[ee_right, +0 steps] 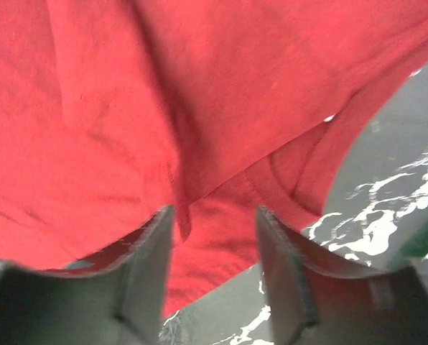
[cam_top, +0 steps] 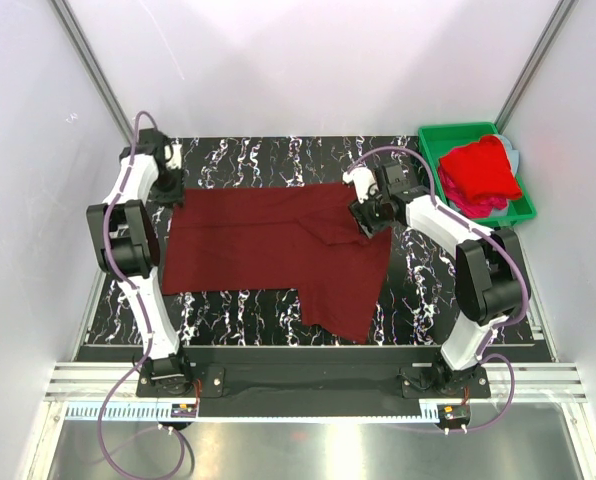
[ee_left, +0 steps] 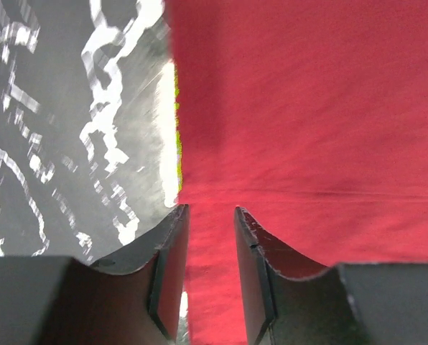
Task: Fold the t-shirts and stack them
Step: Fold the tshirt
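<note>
A dark maroon t-shirt [cam_top: 268,240] lies spread flat on the black marbled table [cam_top: 238,160], with one flap reaching toward the near edge. My left gripper [cam_top: 170,195] is at the shirt's far left corner. In the left wrist view, the left gripper [ee_left: 210,208] is open just above the cloth [ee_left: 307,108] by its edge. My right gripper [cam_top: 368,218] is low over the shirt's far right part. In the right wrist view, the right gripper [ee_right: 214,208] is open over folds and a curved hem of the shirt [ee_right: 164,86]. A bright red shirt [cam_top: 483,168] and a pink one [cam_top: 478,207] lie bunched in the bin.
A green plastic bin [cam_top: 448,132] stands at the table's far right corner. White walls close in the back and both sides. Bare marbled table shows left of the cloth [ee_left: 70,144] and to the shirt's right [ee_right: 386,187].
</note>
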`<state>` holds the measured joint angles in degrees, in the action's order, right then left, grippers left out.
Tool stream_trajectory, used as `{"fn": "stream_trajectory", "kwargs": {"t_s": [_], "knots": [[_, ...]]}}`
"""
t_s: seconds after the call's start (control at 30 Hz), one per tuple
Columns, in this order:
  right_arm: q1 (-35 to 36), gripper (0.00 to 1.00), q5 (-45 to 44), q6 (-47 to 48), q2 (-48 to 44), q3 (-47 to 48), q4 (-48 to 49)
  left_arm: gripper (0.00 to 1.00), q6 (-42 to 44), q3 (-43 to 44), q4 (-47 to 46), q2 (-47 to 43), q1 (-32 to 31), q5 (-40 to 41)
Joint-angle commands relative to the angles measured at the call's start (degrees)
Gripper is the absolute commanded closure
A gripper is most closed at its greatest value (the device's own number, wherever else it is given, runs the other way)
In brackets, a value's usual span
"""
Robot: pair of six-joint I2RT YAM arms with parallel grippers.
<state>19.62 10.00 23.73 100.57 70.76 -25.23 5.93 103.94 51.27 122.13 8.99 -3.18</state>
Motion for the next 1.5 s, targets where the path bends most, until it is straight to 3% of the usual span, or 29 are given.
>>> {"fn": "stream_trajectory", "kwargs": {"t_s": [0.0,0.2,0.37,0.57,0.83,1.47], "knots": [[0.2,0.4,-3.1,-1.8,-1.7,4.4,2.9,0.63,0.6,4.6,-0.2,-1.7,-4.2,-5.8],[-4.4,0.39,-3.8,-8.0,4.9,12.8,4.1,0.63,-0.3,6.5,0.2,3.3,-7.3,-9.3],[-8.7,0.43,2.5,-18.9,12.4,20.2,2.6,0.63,-1.5,6.5,-0.2,5.3,-7.4,-8.1],[-11.1,0.47,11.1,-25.7,19.4,25.3,1.0,0.63,-0.9,5.8,-0.4,5.5,-7.8,-8.3],[-11.9,0.51,14.4,-27.7,25.6,30.2,0.3,0.63,-0.4,3.1,-0.6,5.0,-7.9,-7.9],[-13.7,0.56,12.0,-26.7,26.6,28.2,0.9,0.64,-0.3,0.6,-0.8,4.7,-8.6,-7.8]]}}
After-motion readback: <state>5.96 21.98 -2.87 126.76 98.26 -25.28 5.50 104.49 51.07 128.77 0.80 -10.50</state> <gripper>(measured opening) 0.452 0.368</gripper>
